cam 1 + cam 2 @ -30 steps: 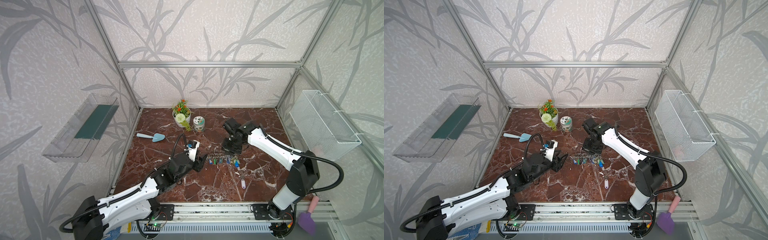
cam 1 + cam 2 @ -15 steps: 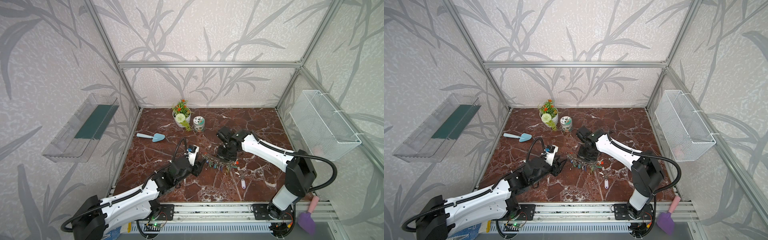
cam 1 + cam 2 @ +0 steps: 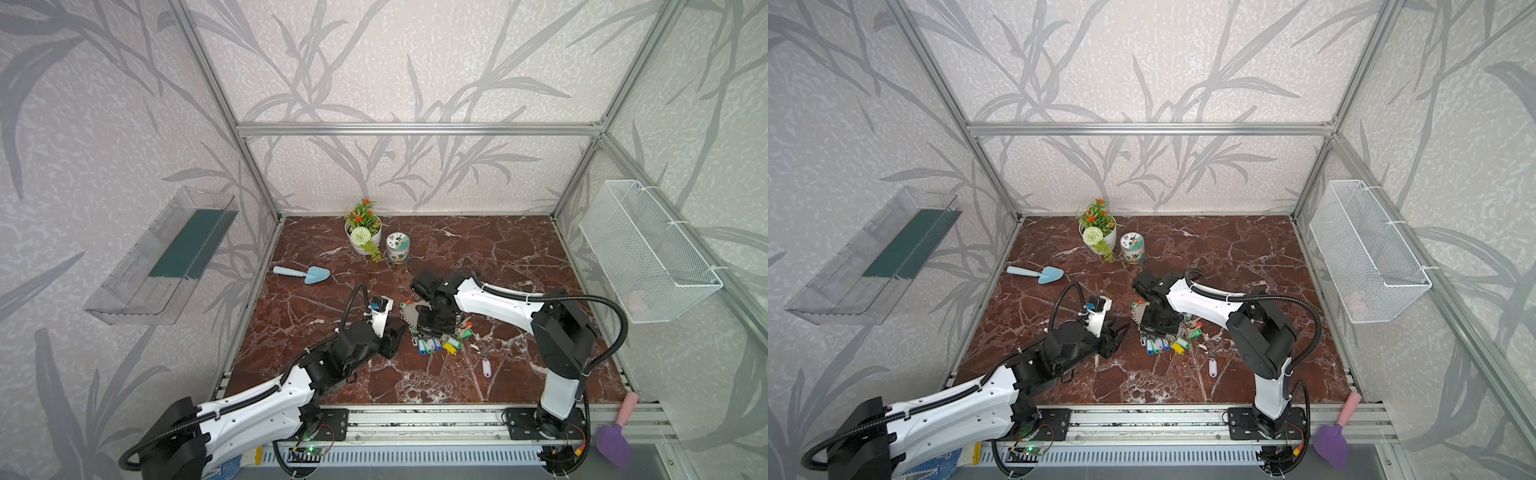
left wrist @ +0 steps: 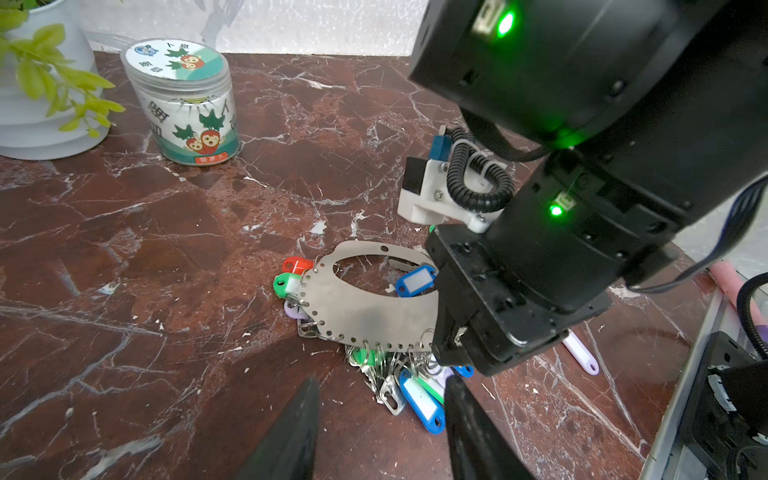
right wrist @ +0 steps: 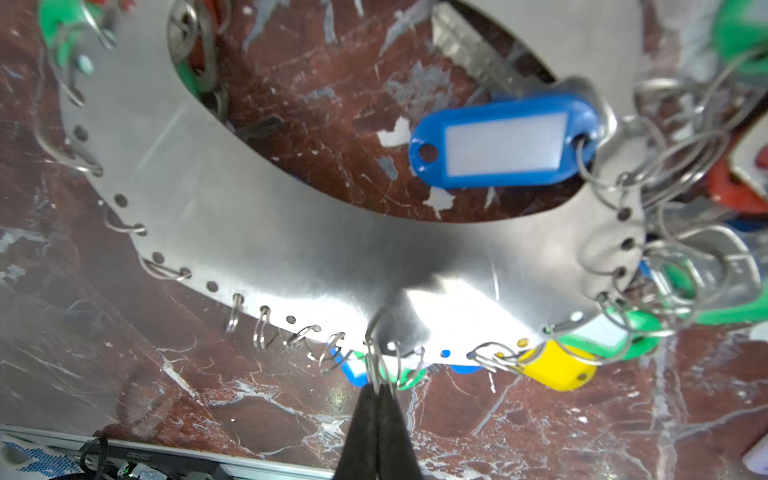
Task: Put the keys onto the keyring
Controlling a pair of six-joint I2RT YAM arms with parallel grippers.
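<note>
Nearest the front rail, the keys (image 3: 485,368), on a pale lilac tag with a small ring, lie flat on the marble floor (image 3: 519,257), well apart from both grippers.

Left gripper (image 4: 382,382): jaws apart, empty, low over the floor just beside the coloured tags (image 3: 434,345).

The keyring (image 4: 365,303), a grey metal plate, sits mid-floor with those tags fanned toward the front.

Right gripper (image 5: 380,388): fingertips pinched together on a small wire ring at the plate's edge.

Behind these are a blue trowel (image 3: 309,274), a printed jar (image 3: 397,248) and a flower pot (image 3: 365,237).
</note>
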